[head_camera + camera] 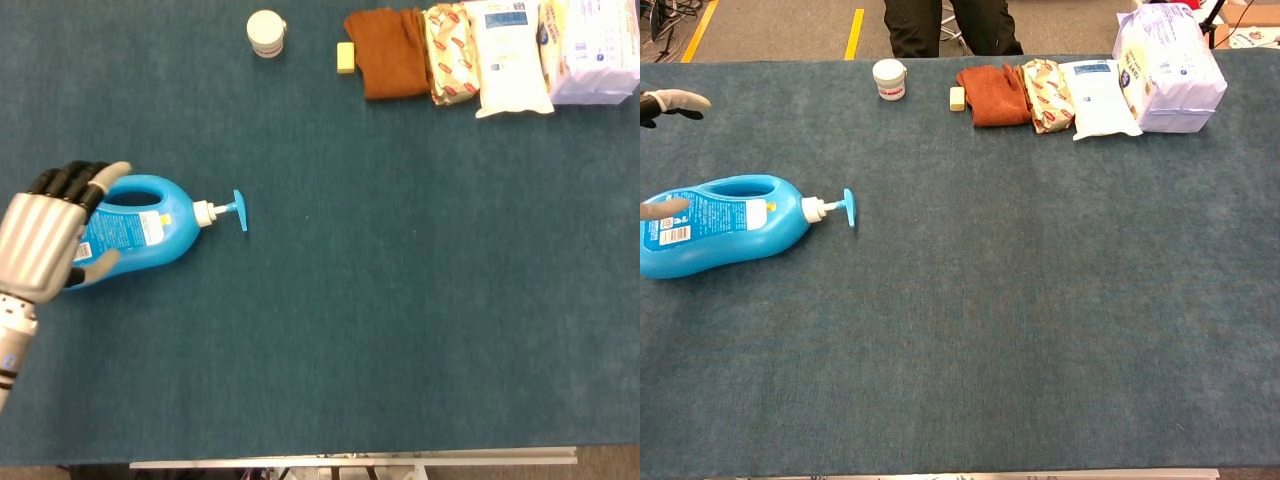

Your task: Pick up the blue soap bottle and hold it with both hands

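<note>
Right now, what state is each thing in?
blue soap bottle: lying on its side, pump pointing right, not lifted.
left hand: over the bottle's base, fingers spread, grip not confirmed.
right hand: not in view.
white jar: upright, lid on.

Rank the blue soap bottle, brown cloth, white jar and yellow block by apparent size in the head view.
1. Blue soap bottle, partly covered by the left hand.
2. Brown cloth.
3. White jar.
4. Yellow block, smallest, though close to the jar.
</note>
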Controlling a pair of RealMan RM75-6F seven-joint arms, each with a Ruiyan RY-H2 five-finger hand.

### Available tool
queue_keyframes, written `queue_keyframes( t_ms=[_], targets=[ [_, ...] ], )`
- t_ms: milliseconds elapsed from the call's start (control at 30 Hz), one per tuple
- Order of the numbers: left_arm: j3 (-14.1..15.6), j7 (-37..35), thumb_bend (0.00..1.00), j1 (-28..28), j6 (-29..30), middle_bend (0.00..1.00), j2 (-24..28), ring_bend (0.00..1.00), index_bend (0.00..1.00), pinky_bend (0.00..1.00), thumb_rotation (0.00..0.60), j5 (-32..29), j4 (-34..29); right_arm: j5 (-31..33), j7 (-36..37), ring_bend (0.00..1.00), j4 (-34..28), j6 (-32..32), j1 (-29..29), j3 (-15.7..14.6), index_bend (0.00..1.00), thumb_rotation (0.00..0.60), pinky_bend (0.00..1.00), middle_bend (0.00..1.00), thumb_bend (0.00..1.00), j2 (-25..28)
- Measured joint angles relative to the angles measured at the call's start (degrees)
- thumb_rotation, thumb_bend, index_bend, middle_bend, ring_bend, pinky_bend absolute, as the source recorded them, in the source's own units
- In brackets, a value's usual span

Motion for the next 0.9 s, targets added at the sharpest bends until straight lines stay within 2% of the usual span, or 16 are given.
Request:
queue_keyframes(
  t_ms=[300,600,667,767,900],
  targets=[
    [-1.63,5.96,0.20,-5.57,-7.28,0.19,-3.24,0.18,0.15,0.23,0.600,-4.80,-3.68,0.33,-1.81,0.38,-1.94,0.37,0.33,0.01,0.30,0.600,0.32,0.42,0.24,0.81],
    [-3.02,15.55,0.20,-10.92,-12.91,0.18,-9.17,0.17,0.15,0.23,0.600,-12.72,-2.79,0.00,-0.75,0.38,-1.19,0.88,-0.33,-1.20,0.30,0.600,0.32,0.42,0.24,0.41],
    [-3.27,18.13,0.20,-12.16,-13.91,0.16,-10.73,0.15,0.15,0.19,0.600,-15.53,-2.08,0.01,-0.26,0.38,-0.79,0.89,-0.48,-1.44,0.30,0.600,0.32,0.42,0.24,0.31],
    [-3.55,21.62,0.20,-13.90,-15.00,0.11,-12.90,0.07,0.15,0.09,0.600,-19.51,-1.04,0.23,0.63,0.38,-0.23,0.93,-0.70,-1.63,0.30,0.600,0.32,0.42,0.24,0.24],
    [-3.83,25.75,0.20,-15.99,-15.24,0.09,-16.10,0.03,0.15,0.06,0.600,-23.64,0.74,0.70,1.77,0.38,0.82,1.45,-1.22,-1.73,0.30,0.600,0.32,0.42,0.24,0.17]
  ],
)
